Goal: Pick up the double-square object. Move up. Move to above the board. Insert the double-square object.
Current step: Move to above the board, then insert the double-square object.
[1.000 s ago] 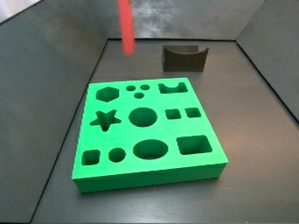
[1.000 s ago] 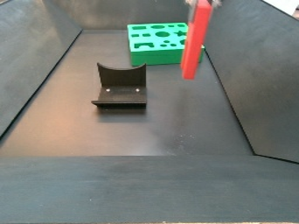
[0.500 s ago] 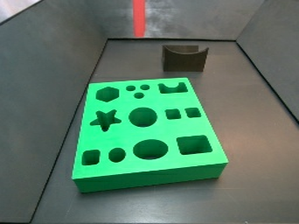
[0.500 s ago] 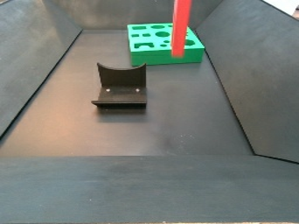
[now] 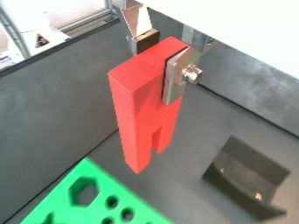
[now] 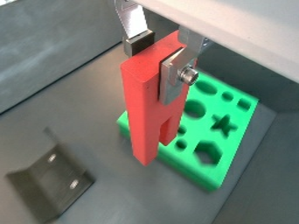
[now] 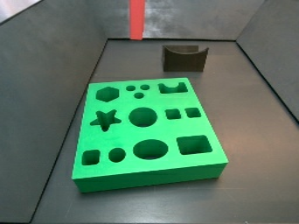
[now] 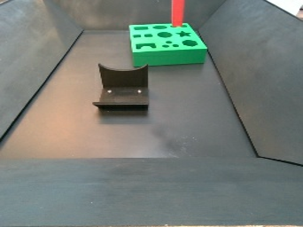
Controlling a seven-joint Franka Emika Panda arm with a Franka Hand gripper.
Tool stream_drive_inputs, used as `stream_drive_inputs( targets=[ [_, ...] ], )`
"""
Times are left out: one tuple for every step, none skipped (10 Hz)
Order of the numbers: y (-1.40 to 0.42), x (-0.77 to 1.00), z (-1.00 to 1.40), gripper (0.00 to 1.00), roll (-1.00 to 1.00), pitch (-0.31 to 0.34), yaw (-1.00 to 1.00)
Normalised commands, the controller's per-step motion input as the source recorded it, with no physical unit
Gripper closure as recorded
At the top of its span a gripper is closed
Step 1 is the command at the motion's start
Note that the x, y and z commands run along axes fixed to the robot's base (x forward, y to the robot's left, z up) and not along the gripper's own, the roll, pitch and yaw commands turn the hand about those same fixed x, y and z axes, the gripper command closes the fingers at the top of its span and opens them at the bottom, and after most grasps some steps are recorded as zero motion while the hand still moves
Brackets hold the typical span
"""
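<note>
Wrist views: gripper [image 5: 158, 54] up close, fingers [image 5: 176, 74] clamped tight on upper part of double-square object [image 5: 146, 109], slotted end hanging down, well clear of floor. Board [image 6: 216, 122] below and behind it in a wrist view; fixture [image 5: 247, 175] off to side on floor. Side views don't show gripper at all, only red block's lower end poking in at top edge [image 7: 136, 19], [image 8: 178, 12], hanging high around board's [image 7: 146, 131] far edge. Fixture [image 8: 120, 89] well apart from board.
</note>
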Motion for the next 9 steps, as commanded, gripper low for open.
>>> stream_drive_inputs(
  targets=[
    [-1.0,0.13,0.33,1.0,0.01,0.1,0.01],
    [-1.0,0.14,0.33,1.0,0.0,0.107,0.01],
    [-1.0,0.16,0.33,1.0,0.0,0.119,0.01],
    [-1.0,0.19,0.34,1.0,0.0,0.125,0.01],
    [-0.74,0.16,0.25,1.0,0.0,0.125,0.01],
    [-0.48,0.13,0.17,1.0,0.01,0.114,0.01],
    [-0.28,0.1,0.1,1.0,0.01,0.095,0.01],
    [-0.18,0.07,0.07,1.0,0.02,0.078,0.01],
    [0.0,0.03,0.0,1.0,0.0,0.0,0.0]
  ],
)
